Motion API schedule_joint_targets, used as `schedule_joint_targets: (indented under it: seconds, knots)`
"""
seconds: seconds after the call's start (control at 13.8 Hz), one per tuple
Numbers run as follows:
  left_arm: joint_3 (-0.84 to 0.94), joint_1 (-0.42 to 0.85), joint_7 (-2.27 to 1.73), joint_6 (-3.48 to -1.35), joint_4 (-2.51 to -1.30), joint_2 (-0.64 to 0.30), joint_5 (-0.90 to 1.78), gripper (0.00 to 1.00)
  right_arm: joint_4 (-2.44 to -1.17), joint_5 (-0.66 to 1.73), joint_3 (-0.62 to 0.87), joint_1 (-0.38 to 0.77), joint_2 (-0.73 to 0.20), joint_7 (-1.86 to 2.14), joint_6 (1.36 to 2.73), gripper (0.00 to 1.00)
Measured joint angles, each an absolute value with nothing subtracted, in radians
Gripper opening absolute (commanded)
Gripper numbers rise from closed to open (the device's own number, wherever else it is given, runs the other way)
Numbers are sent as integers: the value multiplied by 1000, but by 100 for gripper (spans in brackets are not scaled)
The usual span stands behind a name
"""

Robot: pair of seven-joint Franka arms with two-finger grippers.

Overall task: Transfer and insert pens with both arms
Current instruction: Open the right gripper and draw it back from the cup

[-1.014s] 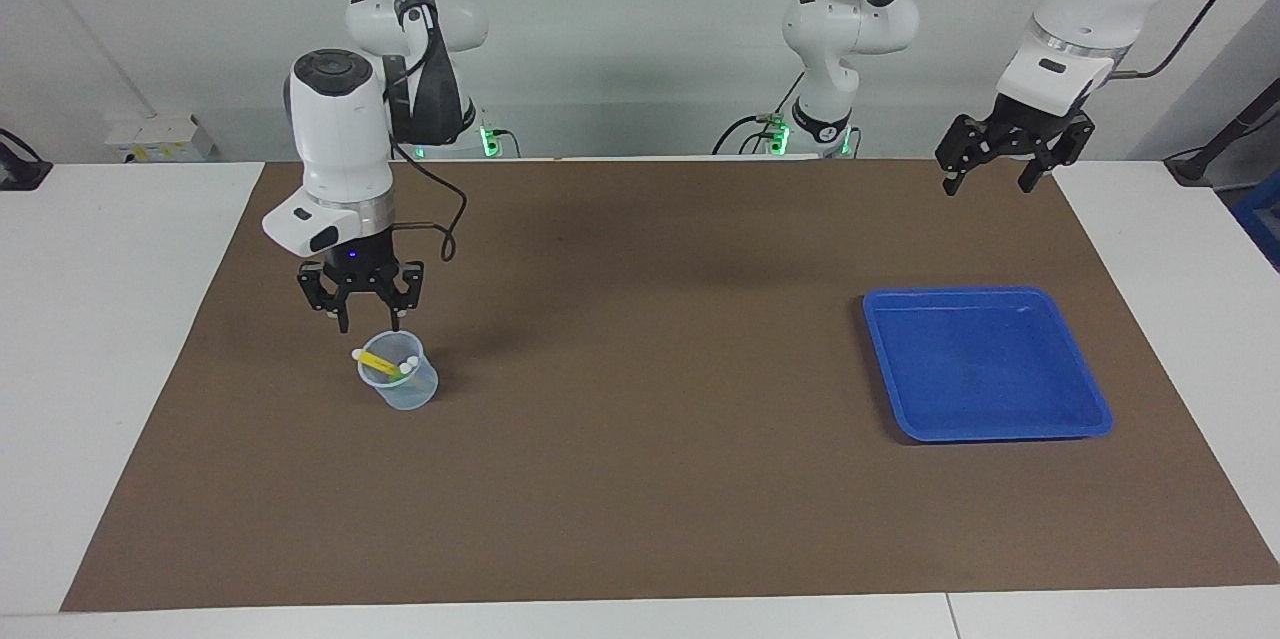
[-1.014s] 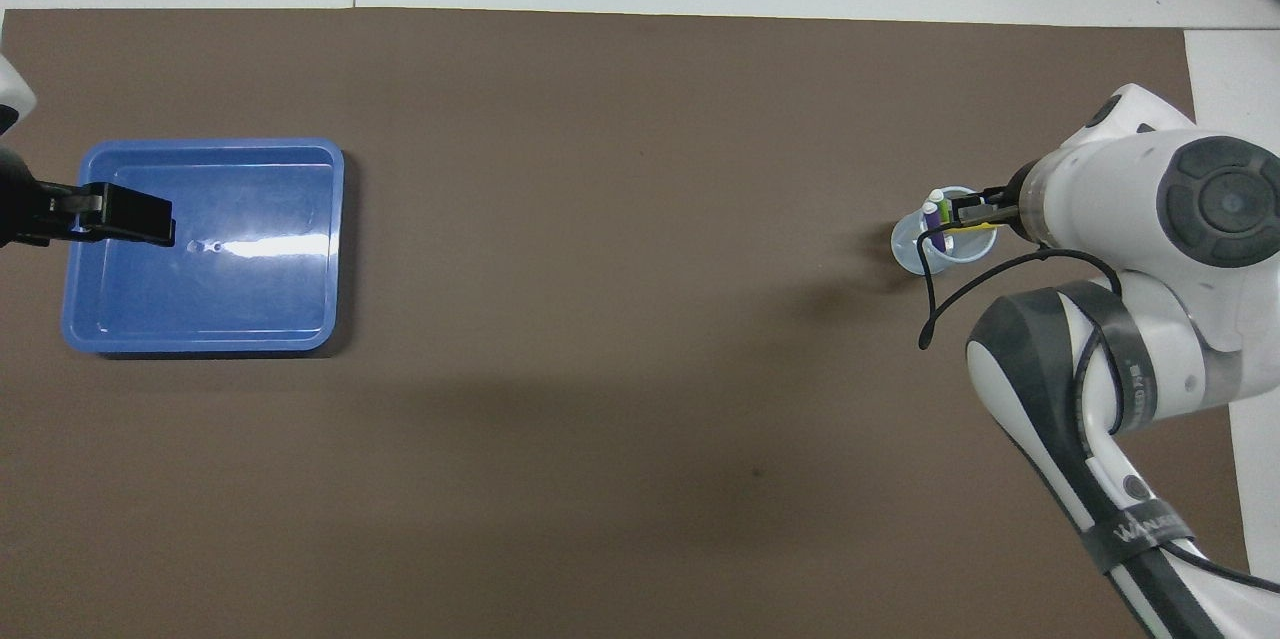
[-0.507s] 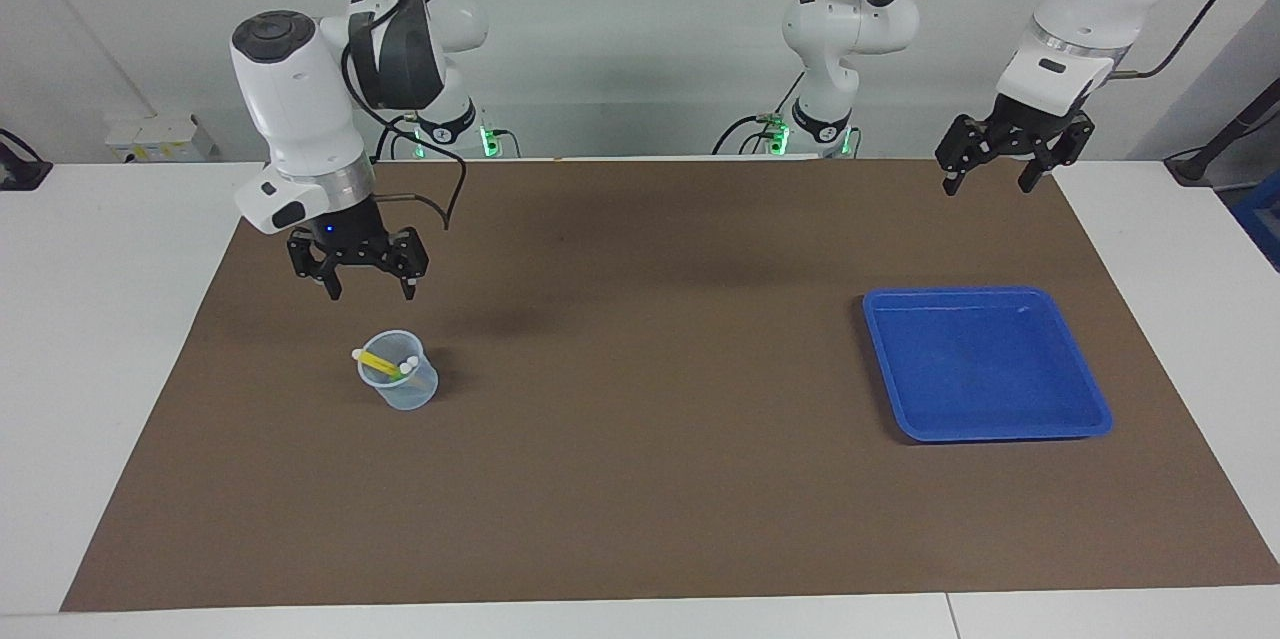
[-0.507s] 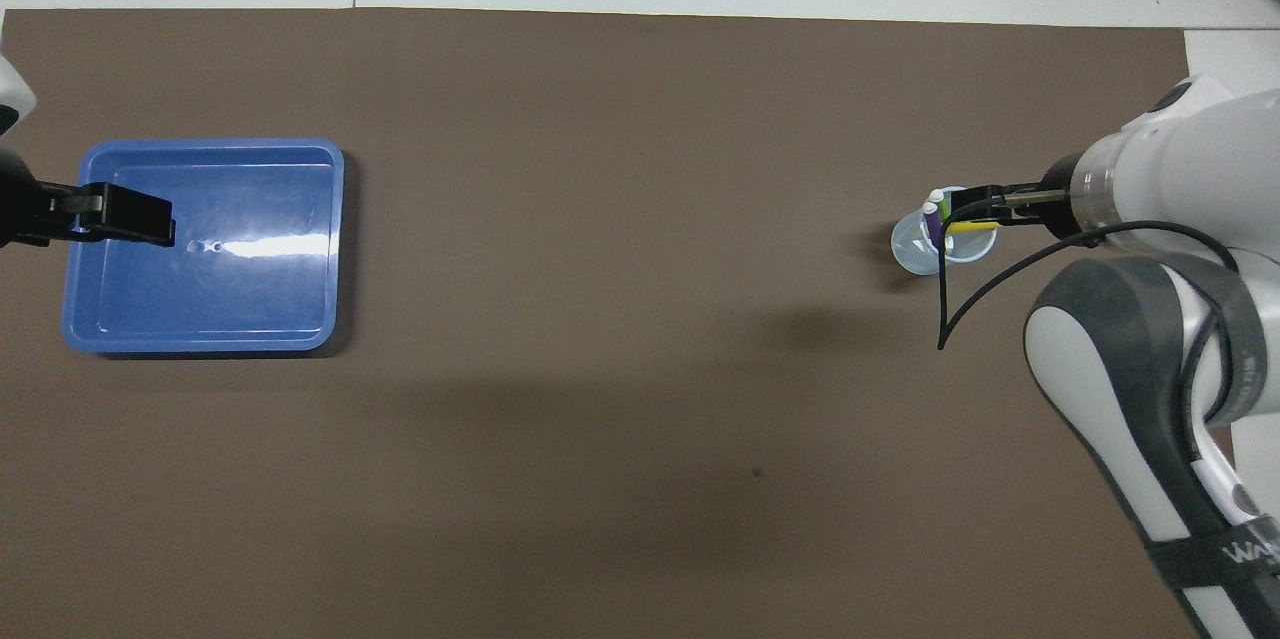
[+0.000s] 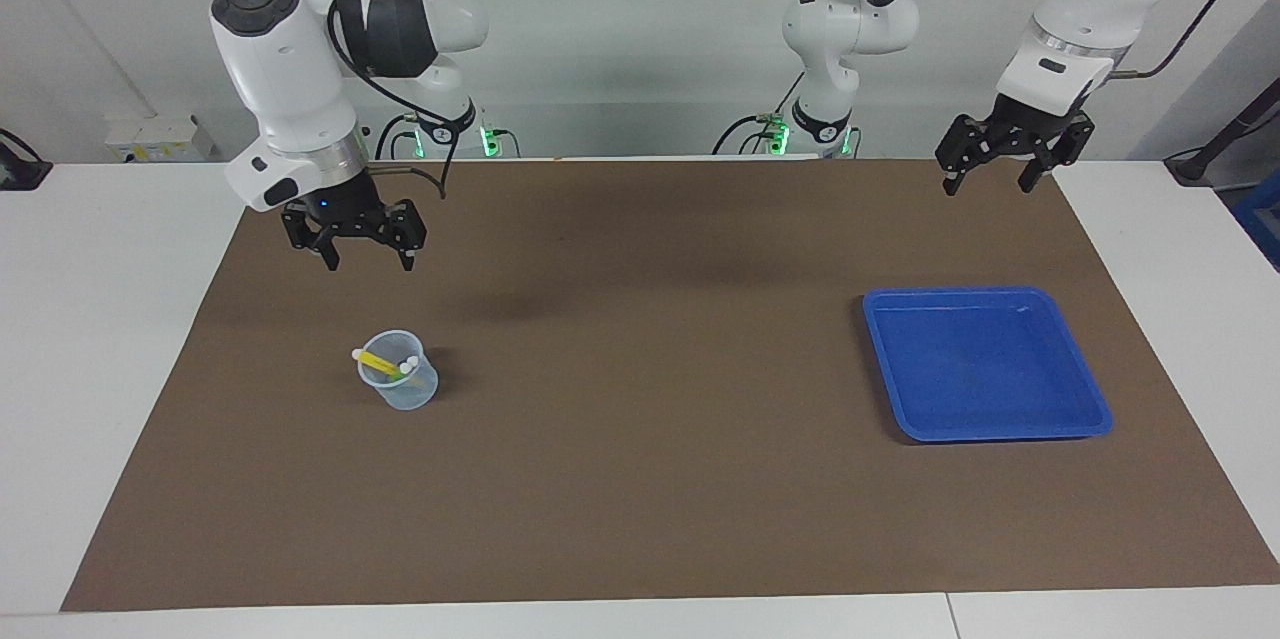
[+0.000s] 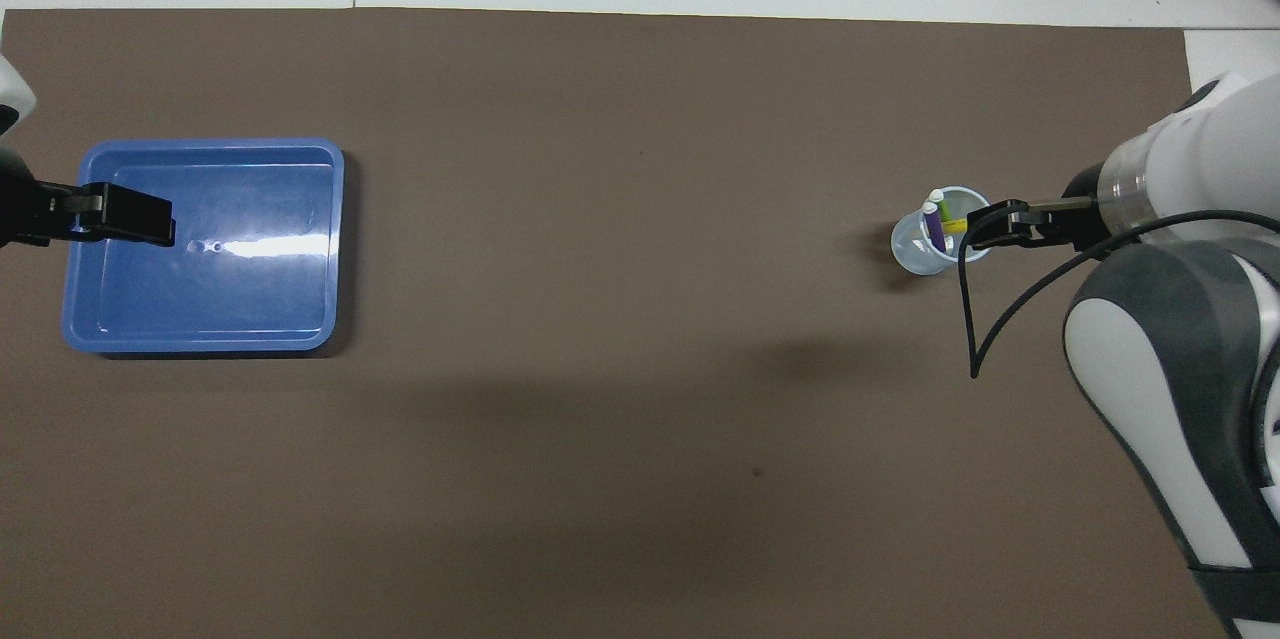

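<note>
Pens [image 5: 388,362] fill the clear cup [image 5: 400,389]; blue tray [image 5: 985,364] well apart.

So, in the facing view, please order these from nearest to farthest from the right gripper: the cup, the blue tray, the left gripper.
From the open right gripper, raised above the mat:
1. The cup, holding the pens, toward the right arm's end.
2. The blue tray, toward the left arm's end.
3. The open left gripper, in the air at that same end.

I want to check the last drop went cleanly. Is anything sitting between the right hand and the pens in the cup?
Nothing visible. The right hand hangs open above the mat, with only air down to the cup, where the pens stand. The left hand waits open near the blue tray.
</note>
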State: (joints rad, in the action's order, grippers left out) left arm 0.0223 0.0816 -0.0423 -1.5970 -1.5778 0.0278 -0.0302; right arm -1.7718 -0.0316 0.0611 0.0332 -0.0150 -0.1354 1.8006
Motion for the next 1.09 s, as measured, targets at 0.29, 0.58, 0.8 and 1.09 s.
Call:
schedule_joint_targets:
  seconds: [0.29, 0.58, 0.8, 1.09]
  knots:
    - [22, 82, -42, -1597, -1578, 28, -30, 100, -1732, -26, 76, 34, 17, -144, 1722, 100]
    - [22, 82, -42, -1597, -1578, 28, -30, 100, -1715, -26, 80, 33, 40, -144, 1686, 100]
    - [22, 82, -42, -1597, -1578, 28, -30, 100, -1714, -26, 68, 31, 53, -144, 1685, 100]
    - [22, 82, -42, -1597, -1578, 28, -30, 100, -1711, -25, 66, 31, 81, -144, 1684, 100]
